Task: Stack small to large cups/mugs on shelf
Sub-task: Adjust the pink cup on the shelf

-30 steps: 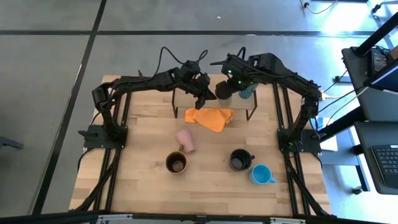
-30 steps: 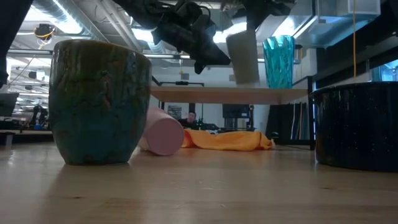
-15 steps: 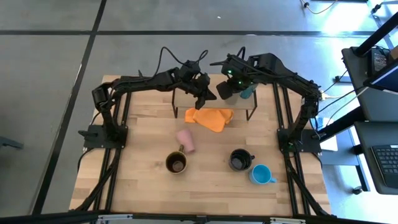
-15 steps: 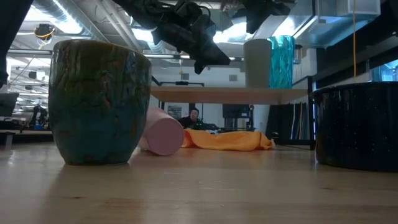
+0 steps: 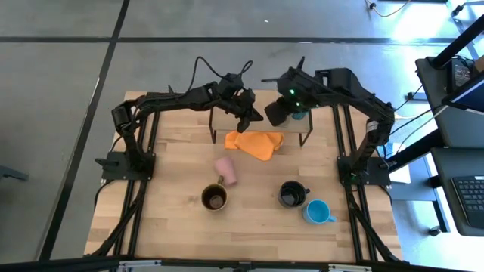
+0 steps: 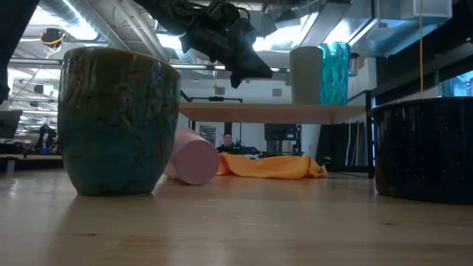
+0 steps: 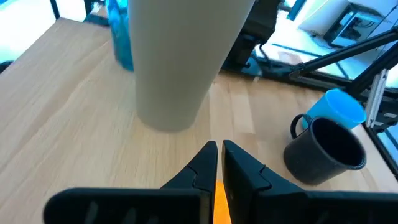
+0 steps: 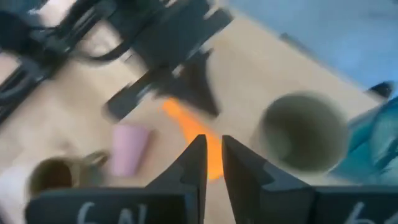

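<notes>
The grey cup (image 6: pixel 305 74) stands on the shelf (image 6: pixel 273 112) near its right end, touching the teal tumbler (image 6: pixel 334 72). My right pincer (image 8: pixel 210 163), nearly pressed together, holds nothing; my left pincer (image 7: pixel 217 163) likewise. Next move, I judge: fetch the pink cup (image 5: pixel 225 170), lying mid-tabletop.

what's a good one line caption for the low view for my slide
Olive-grey cup and teal tumbler upright on the shelf, left pincer above it.
</notes>
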You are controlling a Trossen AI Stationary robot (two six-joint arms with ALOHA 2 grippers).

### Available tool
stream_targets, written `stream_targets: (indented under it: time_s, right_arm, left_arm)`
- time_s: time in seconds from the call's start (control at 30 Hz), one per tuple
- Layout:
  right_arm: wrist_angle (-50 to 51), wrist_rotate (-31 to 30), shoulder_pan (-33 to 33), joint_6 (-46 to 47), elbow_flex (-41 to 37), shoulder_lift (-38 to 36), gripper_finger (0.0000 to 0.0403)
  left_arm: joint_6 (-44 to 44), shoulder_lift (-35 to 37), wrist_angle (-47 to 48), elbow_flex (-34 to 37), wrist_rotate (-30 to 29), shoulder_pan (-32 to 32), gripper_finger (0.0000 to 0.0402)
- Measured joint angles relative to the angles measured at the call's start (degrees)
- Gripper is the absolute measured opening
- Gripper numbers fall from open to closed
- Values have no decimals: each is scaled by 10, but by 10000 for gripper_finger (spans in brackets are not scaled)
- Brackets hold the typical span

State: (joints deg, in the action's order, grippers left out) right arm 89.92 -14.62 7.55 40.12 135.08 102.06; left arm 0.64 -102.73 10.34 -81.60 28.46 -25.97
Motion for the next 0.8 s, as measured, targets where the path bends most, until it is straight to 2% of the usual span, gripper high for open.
stream_targets:
  time_s: [0.13, 0.23, 0.4, 0.47, 0.57, 0.8]
  right_arm:
    - [1, 22, -53, 29, -18, 2, 52]
    - [-8, 21, -93, 31, -34, 2, 52]
    - [-13, -6, -143, 55, -58, 2, 52]
    - [-25, -3, -157, 67, -74, 2, 52]
    - [-43, 8, -176, 82, -104, 2, 52]
    - [-68, 27, -216, 130, -164, 2, 52]
  left_arm:
    - [12, 12, 57, 0, -3, -4, 18]
    - [51, 46, 140, 0, -15, 1, 18]
    - [110, 118, 306, 4, -82, 43, 7]
    - [119, 143, 333, 23, -107, 63, 2]
    - [97, 179, 320, 87, -109, 80, 2]
    - [-48, 289, 180, 282, -95, 81, 16]
